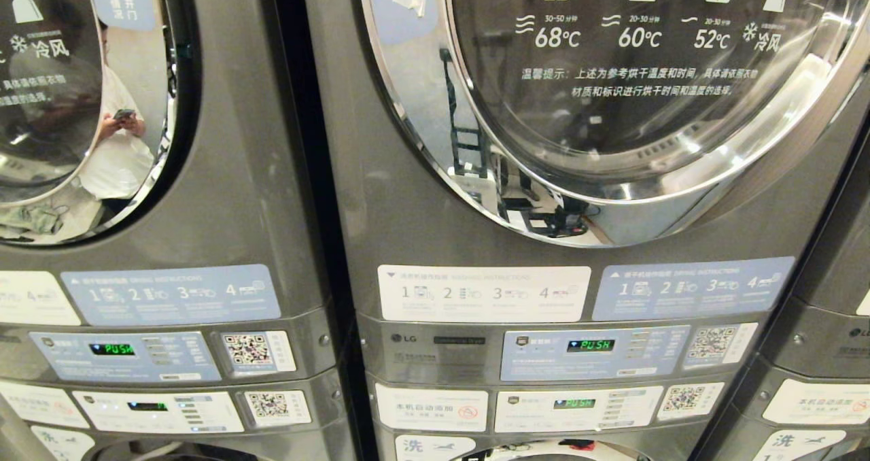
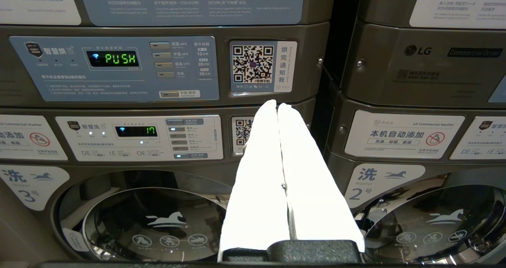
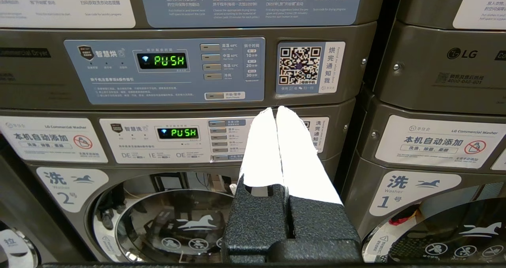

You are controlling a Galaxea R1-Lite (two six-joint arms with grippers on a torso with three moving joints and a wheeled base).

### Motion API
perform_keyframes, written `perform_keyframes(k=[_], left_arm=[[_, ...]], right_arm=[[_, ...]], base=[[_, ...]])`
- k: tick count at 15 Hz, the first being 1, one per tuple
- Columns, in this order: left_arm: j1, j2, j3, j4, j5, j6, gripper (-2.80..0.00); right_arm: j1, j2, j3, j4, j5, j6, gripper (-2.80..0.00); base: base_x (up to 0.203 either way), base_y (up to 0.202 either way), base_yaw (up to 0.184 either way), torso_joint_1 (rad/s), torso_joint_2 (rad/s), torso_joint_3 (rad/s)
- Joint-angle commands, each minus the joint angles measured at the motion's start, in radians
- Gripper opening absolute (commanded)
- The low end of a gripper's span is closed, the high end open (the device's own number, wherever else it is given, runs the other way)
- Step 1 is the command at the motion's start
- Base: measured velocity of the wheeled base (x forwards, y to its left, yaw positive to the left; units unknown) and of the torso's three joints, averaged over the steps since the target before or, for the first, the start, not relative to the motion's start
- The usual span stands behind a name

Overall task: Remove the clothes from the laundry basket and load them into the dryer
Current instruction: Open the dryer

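Note:
The dryer point(image 1: 408, 196) is the upper grey machine straight ahead, and its round chrome-rimmed glass door point(image 1: 632, 73) is closed. Its panel display point(image 1: 590, 345) reads PUSH. The laundry basket and the clothes are out of view. Neither arm shows in the head view. In the left wrist view my left gripper point(image 2: 276, 104) is shut and empty, its white fingers point(image 2: 261, 169) pressed together and pointing at the seam between dryer and washer panels. My right gripper point(image 3: 275, 110) is likewise shut and empty, level with the washer panel point(image 3: 174, 139) under the dryer panel point(image 3: 164, 70).
Identical stacked machines stand on both sides, with a dark gap point(image 1: 299, 175) to the left one. Washer doors point(image 2: 154, 220) point(image 3: 185, 224) sit below the panels. A person holding a phone is reflected in the left dryer's door point(image 1: 115, 128). Something red shows in the shiny rim of washer 1's door point(image 3: 403, 216).

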Motion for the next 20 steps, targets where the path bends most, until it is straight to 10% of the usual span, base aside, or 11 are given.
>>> perform_keyframes(k=[1, 10, 16, 17, 20], left_arm=[[0.0, 0.0, 0.0, 0.0, 0.0, 0.0, -2.8], [0.0, 0.0, 0.0, 0.0, 0.0, 0.0, -2.8], [0.0, 0.0, 0.0, 0.0, 0.0, 0.0, -2.8], [0.0, 0.0, 0.0, 0.0, 0.0, 0.0, -2.8], [0.0, 0.0, 0.0, 0.0, 0.0, 0.0, -2.8]], right_arm=[[0.0, 0.0, 0.0, -0.001, 0.0, 0.0, -2.8], [-0.001, 0.064, -0.358, 0.096, 0.128, 0.068, -2.8], [0.0, 0.578, -0.81, 0.278, 0.268, 0.013, -2.8], [0.001, 0.657, -0.875, 0.284, 0.329, -0.012, 0.0], [0.007, 0.784, -0.99, 0.297, 0.572, -0.086, 0.0]], base=[[0.0, 0.0, 0.0, 0.0, 0.0, 0.0], [0.0, 0.0, 0.0, 0.0, 0.0, 0.0], [0.0, 0.0, 0.0, 0.0, 0.0, 0.0], [0.0, 0.0, 0.0, 0.0, 0.0, 0.0], [0.0, 0.0, 0.0, 0.0, 0.0, 0.0]])
